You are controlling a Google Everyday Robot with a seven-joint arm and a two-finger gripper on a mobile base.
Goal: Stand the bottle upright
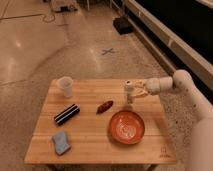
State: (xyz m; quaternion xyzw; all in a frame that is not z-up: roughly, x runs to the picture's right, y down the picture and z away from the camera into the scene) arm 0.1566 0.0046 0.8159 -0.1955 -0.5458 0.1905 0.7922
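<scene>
Whitish bottle (129,93) stands upright near the table's (90,145) far right edge, behind the bowl (127,127), my gripper (138,90) flanking it from the right to steady it; whether it grasps, I cannot tell.

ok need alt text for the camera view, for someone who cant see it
A robot arm reaches from the right, its claw at a small whitish bottle standing upright near the far right edge of a wooden table. Also on the table: a white cup, a black bar, a reddish item, an orange bowl and a blue sponge.
</scene>
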